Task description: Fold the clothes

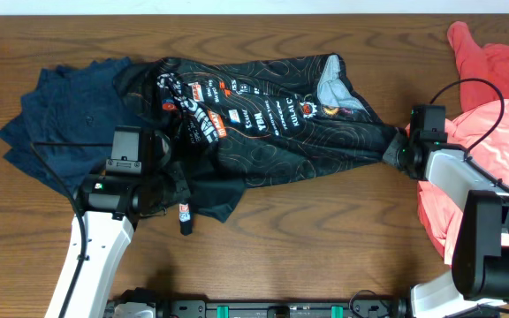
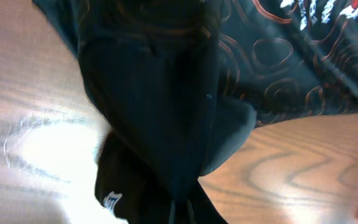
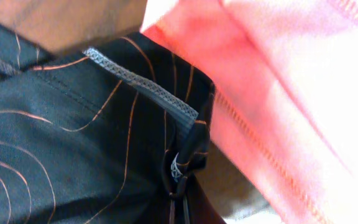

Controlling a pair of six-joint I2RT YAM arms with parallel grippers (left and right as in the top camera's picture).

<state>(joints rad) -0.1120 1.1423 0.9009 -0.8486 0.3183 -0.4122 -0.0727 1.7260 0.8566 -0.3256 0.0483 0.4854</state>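
Black jersey (image 1: 272, 124) clamped at opposite ends by left fingers (image 2: 193, 214), right fingers (image 3: 199, 206)

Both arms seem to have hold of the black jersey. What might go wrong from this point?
The right gripper pinches only a small bunch of hem on the black jersey, so a pull may slip it free. The coral-pink shirts lie right against that grip and might get dragged along. The jersey overlaps the navy garments, which a pull by the left gripper could disturb.
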